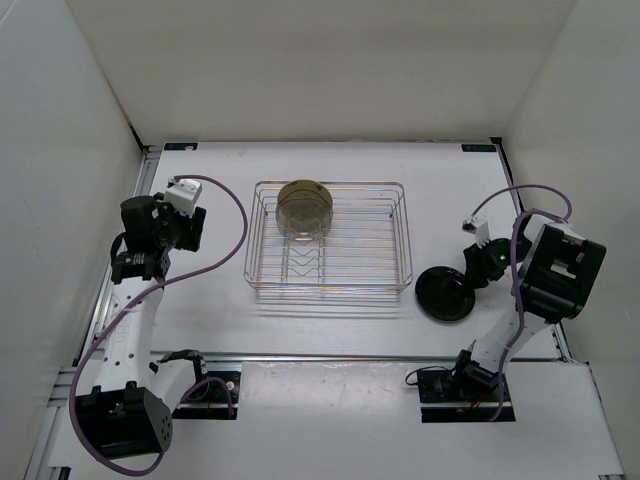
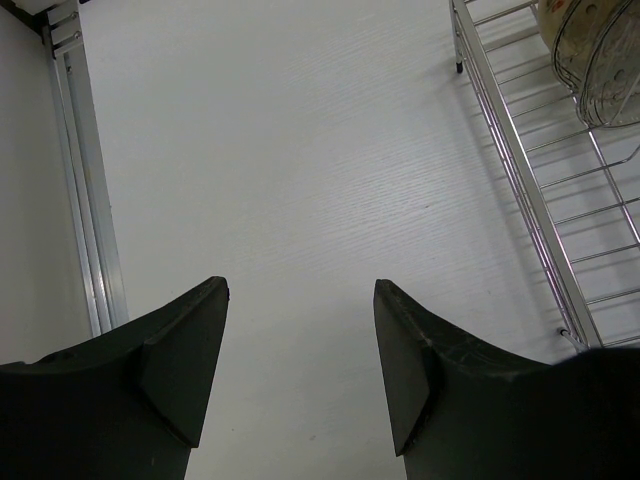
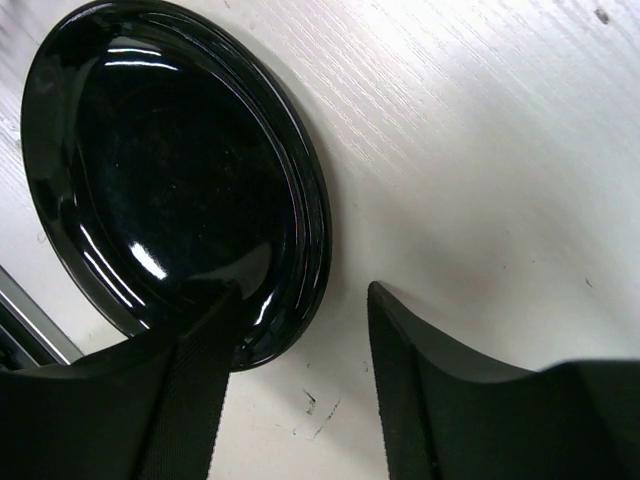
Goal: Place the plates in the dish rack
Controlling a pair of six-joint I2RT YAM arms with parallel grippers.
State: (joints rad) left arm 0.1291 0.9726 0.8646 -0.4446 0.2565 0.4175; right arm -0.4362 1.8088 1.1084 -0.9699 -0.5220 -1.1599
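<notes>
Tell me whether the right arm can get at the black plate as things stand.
Probably yes. The right gripper is right at the black plate on the table, jaws open and apparently straddling its rim; nothing blocks the way.

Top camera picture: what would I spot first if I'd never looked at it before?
First, the shiny wire dish rack in the middle of the white table, with pale plates standing on edge at its far end. Then the glossy black plate lying flat to the rack's right, with the right gripper open, one finger on either side of the plate's rim.
</notes>
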